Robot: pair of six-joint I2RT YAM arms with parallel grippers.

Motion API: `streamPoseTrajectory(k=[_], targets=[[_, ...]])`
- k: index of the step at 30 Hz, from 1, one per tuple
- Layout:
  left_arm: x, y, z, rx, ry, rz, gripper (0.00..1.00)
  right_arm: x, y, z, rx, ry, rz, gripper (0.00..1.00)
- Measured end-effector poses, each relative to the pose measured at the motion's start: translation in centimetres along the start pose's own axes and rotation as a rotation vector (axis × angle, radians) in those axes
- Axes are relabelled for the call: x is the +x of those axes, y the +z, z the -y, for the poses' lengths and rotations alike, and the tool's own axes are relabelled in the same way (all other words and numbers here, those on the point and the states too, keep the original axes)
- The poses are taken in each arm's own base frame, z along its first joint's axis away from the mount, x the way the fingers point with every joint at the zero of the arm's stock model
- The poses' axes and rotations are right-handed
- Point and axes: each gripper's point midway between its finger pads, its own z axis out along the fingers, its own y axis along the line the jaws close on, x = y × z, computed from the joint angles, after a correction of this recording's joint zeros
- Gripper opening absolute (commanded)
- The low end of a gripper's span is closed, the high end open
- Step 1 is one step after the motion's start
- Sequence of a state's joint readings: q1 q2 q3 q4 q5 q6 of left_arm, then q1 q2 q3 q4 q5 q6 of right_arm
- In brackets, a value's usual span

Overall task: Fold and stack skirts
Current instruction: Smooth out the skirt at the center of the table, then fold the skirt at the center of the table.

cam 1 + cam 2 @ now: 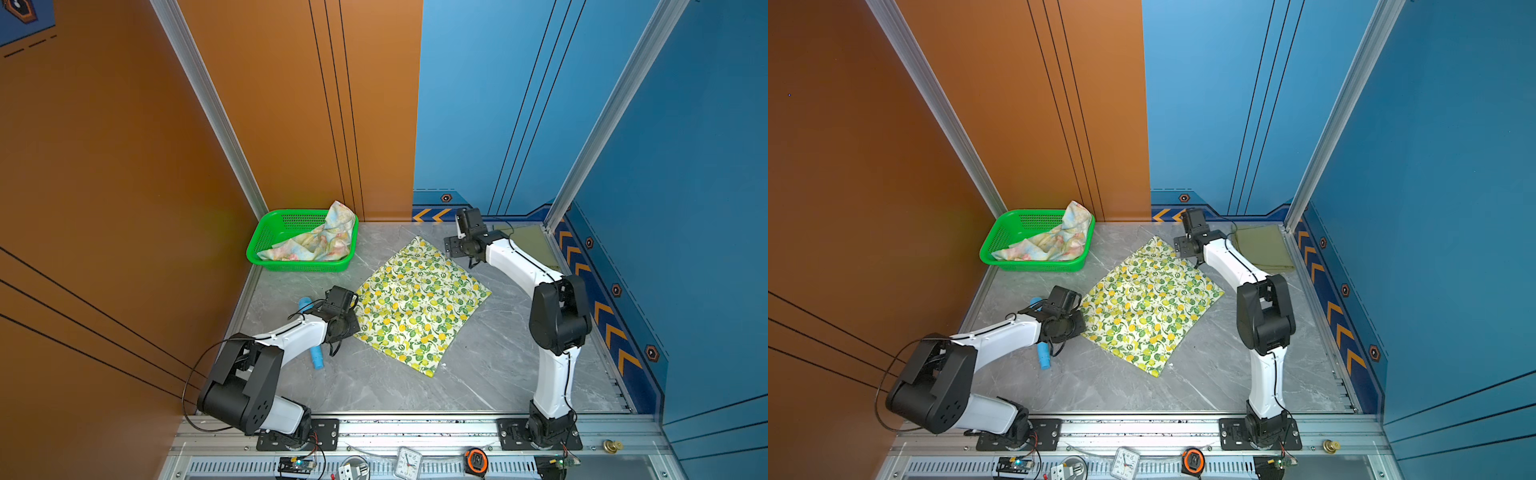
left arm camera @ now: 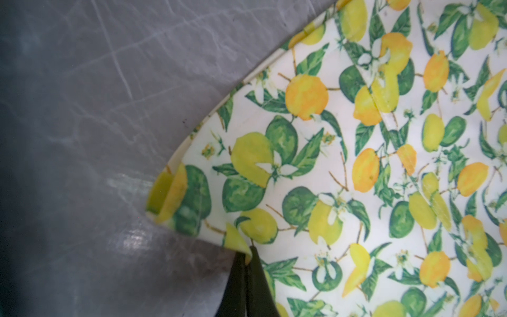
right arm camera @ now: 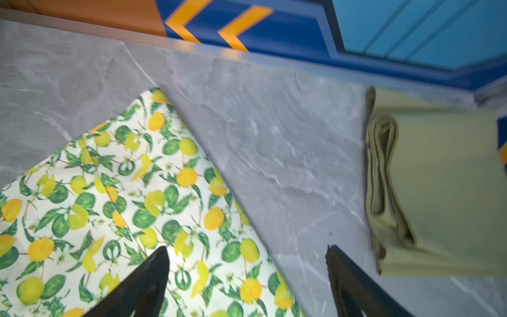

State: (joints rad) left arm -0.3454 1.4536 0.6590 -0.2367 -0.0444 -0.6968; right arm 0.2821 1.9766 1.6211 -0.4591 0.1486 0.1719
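Lemon skirt (image 1: 419, 303) flat and skewed in the middle of the table (image 1: 478, 374), nothing doubled over yet by the look of it. Near left corner pinched by the left pincer (image 2: 248, 258), clamped tight on a small lip of hem. Right pincer (image 3: 247, 249) up at the far corner, spread wide and empty — one finger over the print, one over bare stone, clear of the cloth. Olive skirt (image 1: 1262, 249) already folded into a neat pad in the far right corner, well apart; pastel skirt (image 1: 316, 241) crumpled in the green basket (image 1: 266, 226) at the far left, waiting. So, probably garment two of three, with the fold only being set up. Next up, most likely: drop the right pincer onto the far hem, close on both layers, then lift the two held corners together and carry them across to the opposite edge. Calls for an even lift — thin cloth like this sagging and bunching easily. Worth minding the light-blue toy (image 1: 316, 357) under the left arm, near that corner.
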Motion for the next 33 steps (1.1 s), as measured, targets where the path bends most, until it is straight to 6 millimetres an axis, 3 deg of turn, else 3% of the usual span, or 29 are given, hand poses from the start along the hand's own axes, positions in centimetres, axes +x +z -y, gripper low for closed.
streamPoseTrajectory(k=[3,5,11,14,23,27,30,33], targets=[[-0.1,0.1,0.1,-0.002,0.001,-0.002,0.00,3.6,-0.2,4.8,0.046,0.175,-0.075,0.88],[-0.3,0.2,0.3,-0.002,0.005,-0.002,0.00,5.7,-0.2,6.4,0.059,0.259,-0.116,0.86],[-1.0,0.5,0.6,-0.008,0.016,-0.003,0.00,11.8,0.1,6.9,0.038,0.389,-0.227,0.81],[-1.5,0.7,0.7,-0.014,0.017,-0.004,0.00,13.9,0.3,7.3,0.032,0.439,-0.261,0.77],[-3.1,1.3,1.2,-0.024,0.001,0.003,0.00,15.1,0.9,7.9,-0.012,0.520,-0.243,0.68],[-3.5,1.5,1.3,-0.024,-0.003,0.006,0.00,15.6,1.3,7.6,-0.047,0.557,-0.237,0.59],[-3.8,1.6,1.5,-0.023,-0.002,0.007,0.00,15.5,1.6,7.4,-0.071,0.579,-0.215,0.49],[-4.0,1.6,1.6,-0.022,-0.002,0.009,0.00,15.3,1.8,7.3,-0.095,0.606,-0.192,0.33]])
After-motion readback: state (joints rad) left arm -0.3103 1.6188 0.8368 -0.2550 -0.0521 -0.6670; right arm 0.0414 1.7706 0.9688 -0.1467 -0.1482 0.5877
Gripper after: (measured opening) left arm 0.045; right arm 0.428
